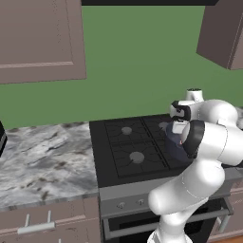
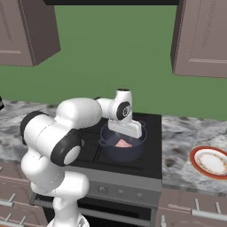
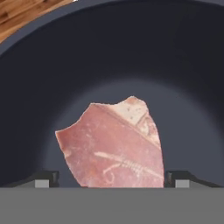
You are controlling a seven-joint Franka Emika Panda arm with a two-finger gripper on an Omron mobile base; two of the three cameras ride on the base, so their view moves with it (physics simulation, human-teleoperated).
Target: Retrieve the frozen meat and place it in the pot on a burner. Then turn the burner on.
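You have one piece of meat point(image 3: 114, 146), one pot point(image 2: 123, 148), one plate point(image 2: 209, 161) and one stove point(image 1: 128, 147) before you. Nearest, in the hand view, two dark fingertips point(image 3: 43, 178) stand at the bottom edge, one on each side of the meat. The jaws are spread wide, with the meat between the tips; you cannot tell whether either tip touches it, and nothing is pinched. The meat is a flat pinkish-red slab with paler streaks, lying on the dark floor of the pot. The pot wall curves around it on all sides.

In the right base view, the gripper point(image 2: 127, 129) hangs directly over the pot mouth, and the meat shows as a pink patch inside. The pot stands on the right side of the black stove. In the left base view you can count two grey burner caps point(image 1: 136, 156) on the left half of the stove, both uncovered.

A row of knobs point(image 2: 103, 190) runs along the front panel of the stove. Grey marbled counter point(image 1: 42, 161) lies on both sides. The plate, white with a red rim, rests on the counter to the right, well apart from the pot. Behind stands a green wall point(image 1: 142, 61), with brown cupboards point(image 2: 201, 37) above
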